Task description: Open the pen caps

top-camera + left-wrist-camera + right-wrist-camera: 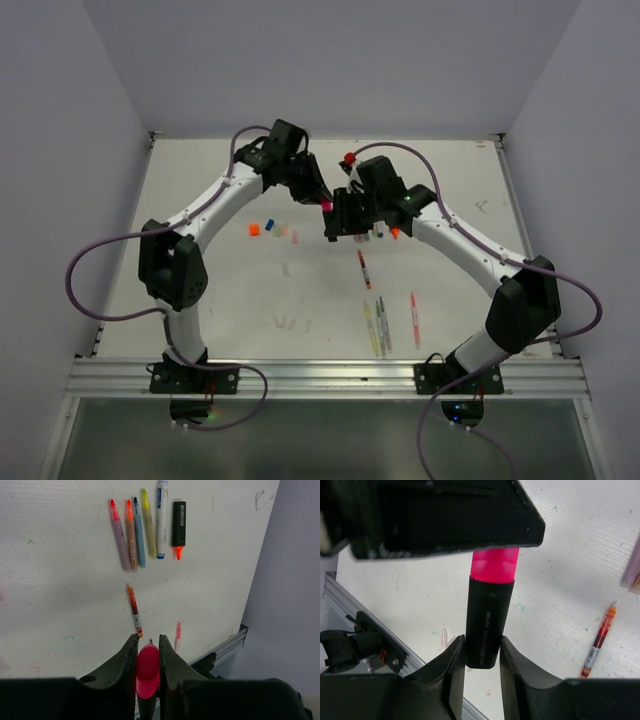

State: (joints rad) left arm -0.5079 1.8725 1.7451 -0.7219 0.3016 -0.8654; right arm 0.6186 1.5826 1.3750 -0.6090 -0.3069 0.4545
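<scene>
So the pink cap point(148, 672) is pinched right between the left gripper point(148, 640) fingers, and it's on the black highlighter body point(487, 610). That body sits clamped between the right gripper point(482, 641) fingers. There's print running down it, but it's too faint to read.

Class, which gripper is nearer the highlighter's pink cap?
Left. The left gripper clamps the pink cap itself; the right gripper holds the black barrel next to it.

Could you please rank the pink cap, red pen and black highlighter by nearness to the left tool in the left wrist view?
1. Pink cap: clamped in the left tool.
2. Red pen: just ahead, slightly left.
3. Black highlighter: far ahead, right side.
</scene>
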